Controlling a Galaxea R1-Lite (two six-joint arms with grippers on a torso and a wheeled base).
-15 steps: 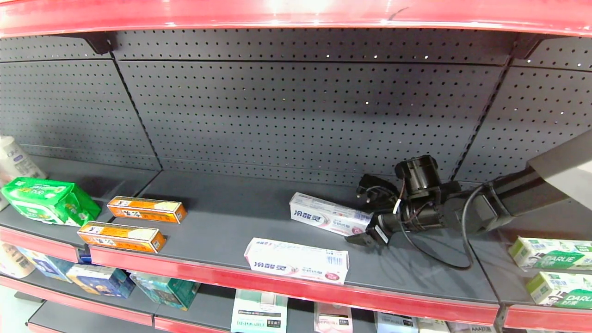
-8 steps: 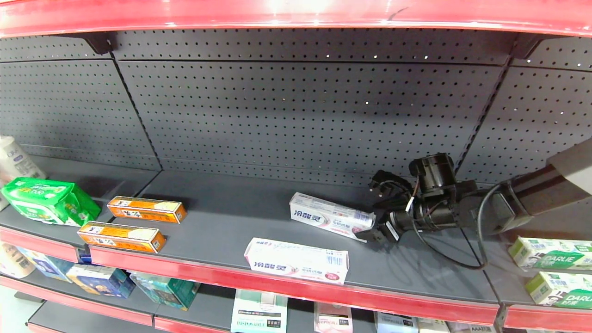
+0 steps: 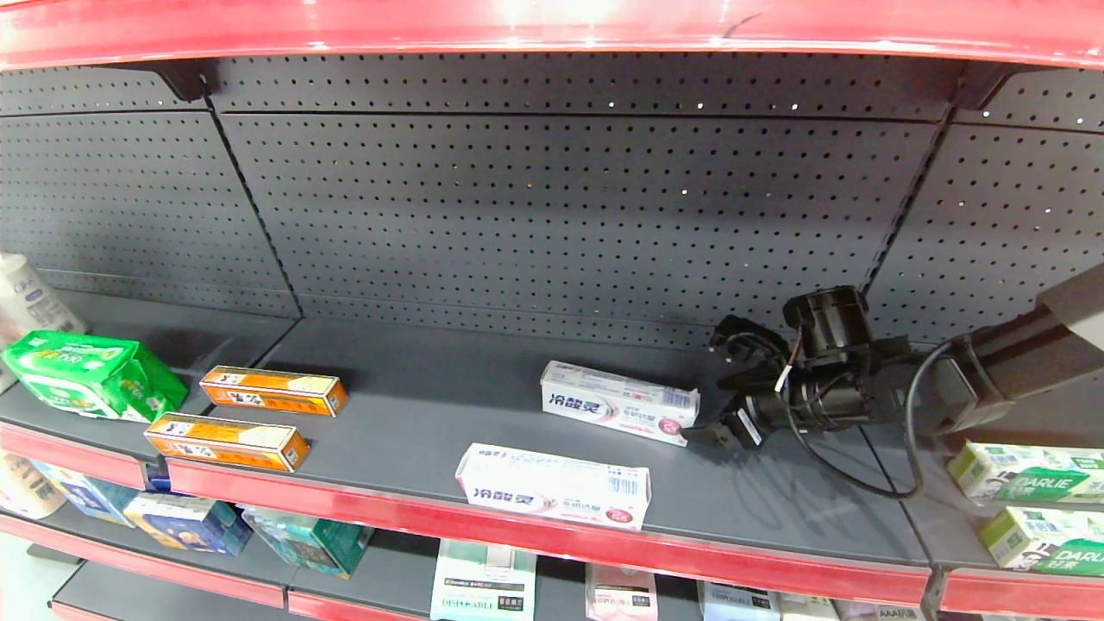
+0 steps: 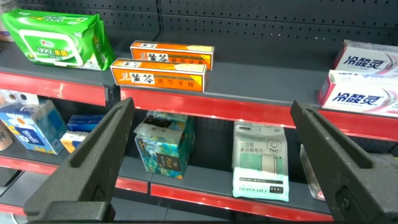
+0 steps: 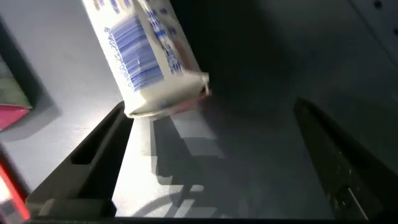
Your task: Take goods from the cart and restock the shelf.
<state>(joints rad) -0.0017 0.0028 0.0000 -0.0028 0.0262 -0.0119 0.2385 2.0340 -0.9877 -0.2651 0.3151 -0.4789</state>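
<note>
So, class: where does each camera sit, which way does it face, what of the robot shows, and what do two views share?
Head view: on the head, facing forward and down at the shelf; right arm and open right gripper beside the rear toothpaste box.
Left wrist view: on the left wrist, facing the shelf front and orange boxes; open left gripper.
Right wrist view: on the right wrist, facing that box's end; its fingers show.
Shared: orange boxes, in head and left wrist views.

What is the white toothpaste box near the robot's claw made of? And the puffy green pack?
The white toothpaste box looks like thin, slightly glossy cardboard: sharp folded edges and flat printed faces. The green pack seems to be soft plastic film: rounded corners and shiny wrinkles.
</note>
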